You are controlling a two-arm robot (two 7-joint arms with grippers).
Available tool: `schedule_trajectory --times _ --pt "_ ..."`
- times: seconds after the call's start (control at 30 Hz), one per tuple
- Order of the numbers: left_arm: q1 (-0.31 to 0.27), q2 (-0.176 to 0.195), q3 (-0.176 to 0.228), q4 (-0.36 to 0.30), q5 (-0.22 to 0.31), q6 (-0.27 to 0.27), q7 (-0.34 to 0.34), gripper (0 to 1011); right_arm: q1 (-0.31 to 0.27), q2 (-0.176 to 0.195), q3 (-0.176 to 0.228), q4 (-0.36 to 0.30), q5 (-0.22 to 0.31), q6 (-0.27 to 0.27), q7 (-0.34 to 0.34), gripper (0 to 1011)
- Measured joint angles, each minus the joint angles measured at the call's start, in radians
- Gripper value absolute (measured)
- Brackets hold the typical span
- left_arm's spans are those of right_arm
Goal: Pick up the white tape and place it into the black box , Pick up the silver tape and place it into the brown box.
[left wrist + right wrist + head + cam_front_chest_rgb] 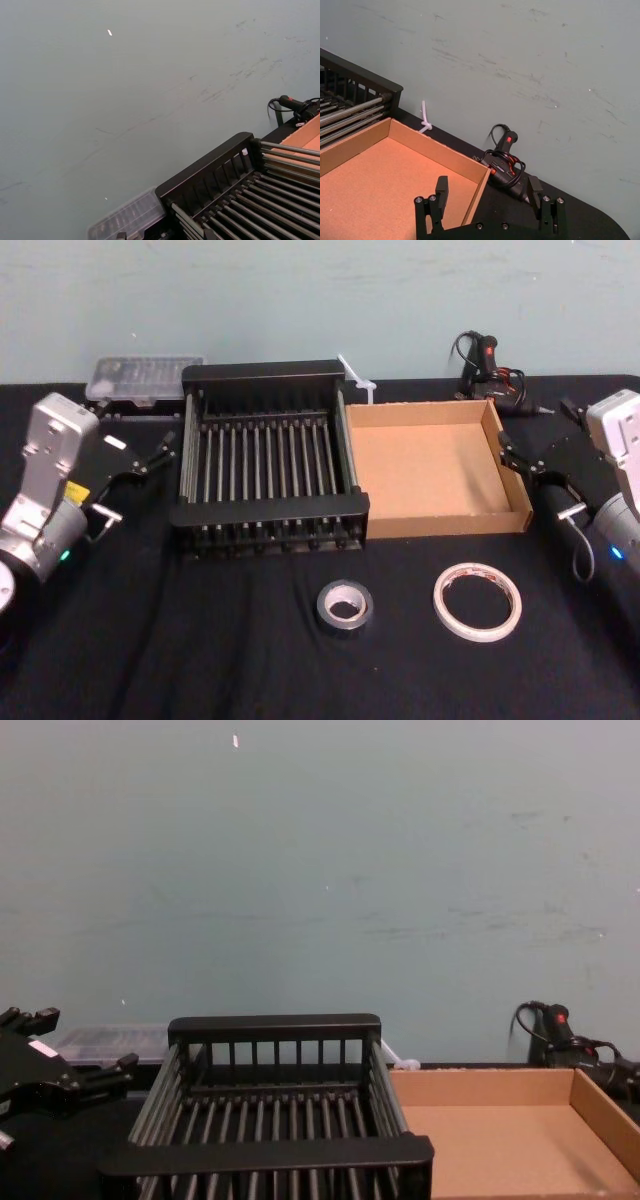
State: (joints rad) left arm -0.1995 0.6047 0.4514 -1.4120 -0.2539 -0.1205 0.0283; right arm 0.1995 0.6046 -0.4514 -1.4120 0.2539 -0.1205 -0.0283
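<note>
Head view: 2 tape rolls lie on the dark surface, both untouched. Left end effector, fingers apart and empty, hovers beside the black box; right end effector, fingers apart and empty, hovers at the brown box wall. White tape lies nearer the right end effector; silver tape lies between the 2 end effectors, well short of both. Likely risks: each roll lies before the other's box, inviting a swap; flat rolls may slide from a shallow pinch.
</note>
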Motion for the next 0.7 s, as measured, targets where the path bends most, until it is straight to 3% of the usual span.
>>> schedule_trajectory --times 0.37,0.7 --pt "0.000 0.000 0.000 0.000 0.000 0.000 0.000 1001 0.000 -0.005 0.007 0.001 0.000 -0.001 0.006 1002" --pt "0.000 0.000 0.000 0.000 0.000 0.000 0.000 1001 -0.028 -0.008 0.051 -0.036 0.021 0.001 0.047 1002"
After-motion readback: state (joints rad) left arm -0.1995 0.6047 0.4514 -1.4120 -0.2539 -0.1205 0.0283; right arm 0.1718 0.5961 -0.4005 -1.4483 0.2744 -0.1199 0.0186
